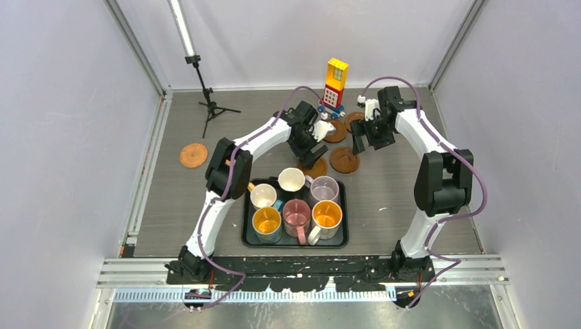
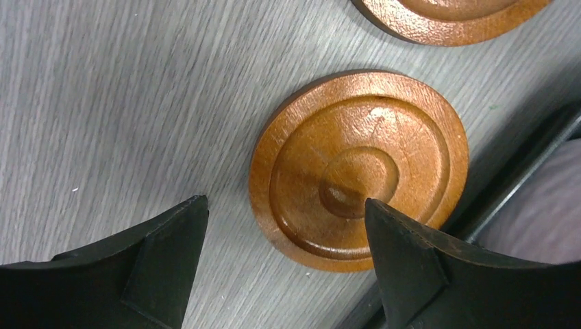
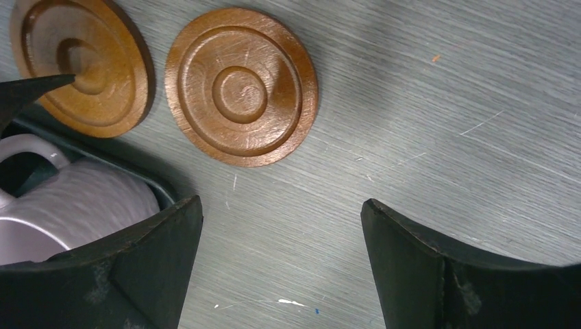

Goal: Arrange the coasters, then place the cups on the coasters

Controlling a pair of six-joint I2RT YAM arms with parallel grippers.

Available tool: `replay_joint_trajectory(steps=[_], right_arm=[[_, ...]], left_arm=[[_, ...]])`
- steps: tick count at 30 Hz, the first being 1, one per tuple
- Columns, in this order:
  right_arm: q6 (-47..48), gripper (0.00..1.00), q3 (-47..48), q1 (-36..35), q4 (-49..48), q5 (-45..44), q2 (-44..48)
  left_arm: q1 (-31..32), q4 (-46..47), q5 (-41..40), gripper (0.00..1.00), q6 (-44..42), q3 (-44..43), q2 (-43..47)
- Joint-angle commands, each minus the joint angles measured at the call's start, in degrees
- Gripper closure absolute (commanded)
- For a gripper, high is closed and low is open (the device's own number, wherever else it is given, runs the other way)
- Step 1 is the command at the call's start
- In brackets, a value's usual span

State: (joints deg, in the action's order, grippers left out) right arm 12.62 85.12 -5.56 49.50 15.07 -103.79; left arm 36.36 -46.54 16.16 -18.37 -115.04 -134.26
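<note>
1. Black tray [image 1: 244, 221]: the landmark, set on the near half of the table [image 1: 411, 199]. All six cups stand inside it.
2. Cups: a cream mug [image 1: 291, 179] and a lilac mug [image 1: 324, 188] stand along the tray's far side. A second cream mug [image 1: 263, 196] is at its left. The blue mug [image 1: 266, 223], pink mug [image 1: 297, 214] and whitish mug [image 1: 327, 216] line its near side; the blue and whitish ones are orange inside.
3. Coasters: none bears a cup.
   - The near coaster [image 2: 358, 171] lies flat just beyond the tray's far rim.
   - The second coaster [image 3: 241, 86] lies beside it, to the right.
   - Two further coasters [image 1: 336, 131] lie farther beyond the tray.
   - A lone coaster [image 1: 194, 155] lies well to the tray's left.
4. Left gripper [image 2: 286, 201]: jaws spread and gripping nothing, poised over the near coaster. Contact cannot be told.
5. Right gripper [image 3: 281, 201]: jaws wide and empty, above bare table beyond the tray's far right corner.
6. Brick tower [image 1: 334, 86]: upright, far beyond the tray.
</note>
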Motion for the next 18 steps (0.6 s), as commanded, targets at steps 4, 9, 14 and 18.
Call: replay_joint_trajectory(steps=[4,9,14,18], right_arm=[[-0.6,0.11,-2.3,-0.4,-4.6,-3.9,-1.6],[-0.6,0.13,-2.8,-0.9,-5.6,-5.1,-2.8],[-1.0,0.17,-3.6,-2.3,-7.1,-6.6,-4.3],[-1.3,0.20,-3.6,-3.6,-8.1,-7.7,-5.6]], left_arm=[[1.5,1.4,-7.7,0.21,-0.4,-3.1,-2.1],[-0.2,1.8,-11.4,0.36,-1.4,-1.1,-1.1],[-4.3,1.5,-12.3,0.43,-1.1,0.9,0.4],[-7.5,1.7,-13.4,0.44,-2.1,2.5,1.3]])
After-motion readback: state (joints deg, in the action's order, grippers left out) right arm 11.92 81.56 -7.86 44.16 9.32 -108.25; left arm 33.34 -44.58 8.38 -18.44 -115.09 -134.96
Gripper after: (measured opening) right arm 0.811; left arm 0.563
